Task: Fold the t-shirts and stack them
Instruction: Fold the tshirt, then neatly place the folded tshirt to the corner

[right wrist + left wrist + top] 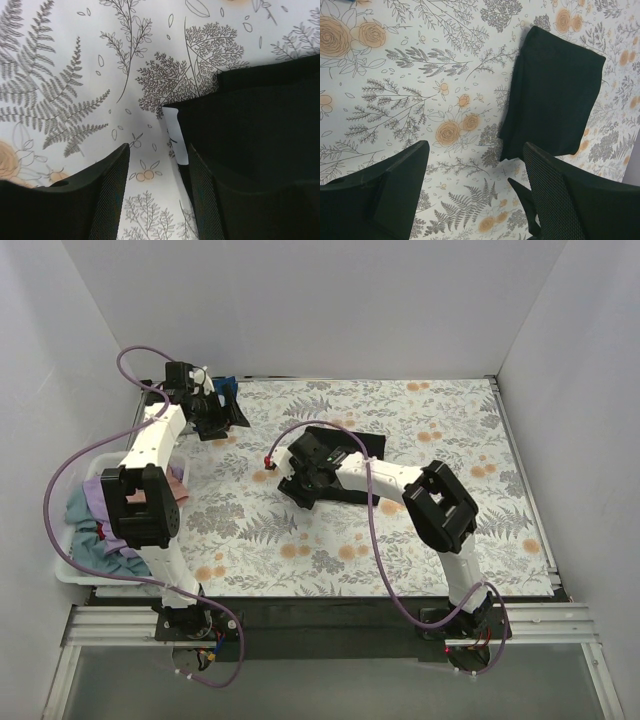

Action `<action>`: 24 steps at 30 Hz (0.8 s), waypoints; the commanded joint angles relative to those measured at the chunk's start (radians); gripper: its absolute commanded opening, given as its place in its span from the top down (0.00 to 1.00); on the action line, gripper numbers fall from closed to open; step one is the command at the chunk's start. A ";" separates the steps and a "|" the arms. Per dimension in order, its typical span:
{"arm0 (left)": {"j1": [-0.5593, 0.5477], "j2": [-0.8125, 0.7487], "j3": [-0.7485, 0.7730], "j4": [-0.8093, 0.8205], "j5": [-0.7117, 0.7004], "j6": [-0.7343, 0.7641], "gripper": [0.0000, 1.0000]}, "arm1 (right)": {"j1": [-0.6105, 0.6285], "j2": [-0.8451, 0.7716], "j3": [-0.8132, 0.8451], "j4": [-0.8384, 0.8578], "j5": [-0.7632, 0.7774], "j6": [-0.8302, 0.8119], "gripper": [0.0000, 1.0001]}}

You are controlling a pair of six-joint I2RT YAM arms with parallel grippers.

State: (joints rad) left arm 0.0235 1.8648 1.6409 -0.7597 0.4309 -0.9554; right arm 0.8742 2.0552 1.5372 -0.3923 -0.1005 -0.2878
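Observation:
A folded black t-shirt [350,445] lies on the floral cover at mid table. It also shows in the left wrist view [555,90] and the right wrist view [260,120], where a white tag [175,135] sticks out at its edge. My right gripper [292,480] is open at the shirt's near-left corner; in its wrist view [159,150] one finger lies over the black cloth and the other over the bare cover. My left gripper [222,412] is open and empty at the far left, above the cover [475,150]. A bit of blue cloth [229,385] shows behind it.
A white basket [70,570] stands at the near left edge with pink, lavender and teal-blue shirts [95,530] in it, partly hidden by the left arm. White walls close in the table on three sides.

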 commanded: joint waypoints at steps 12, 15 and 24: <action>0.007 -0.036 -0.064 0.031 0.052 0.001 0.26 | 0.005 0.089 0.031 0.064 0.081 -0.048 0.99; -0.002 -0.029 -0.093 0.053 0.065 0.001 0.26 | -0.007 0.033 0.003 0.064 0.049 -0.057 0.99; -0.080 -0.016 -0.343 0.435 0.281 -0.316 0.19 | -0.121 -0.124 0.017 0.072 -0.151 -0.008 0.99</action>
State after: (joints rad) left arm -0.0235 1.8690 1.3483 -0.5159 0.5999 -1.1210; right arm 0.7841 2.0357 1.5417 -0.3462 -0.1673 -0.3126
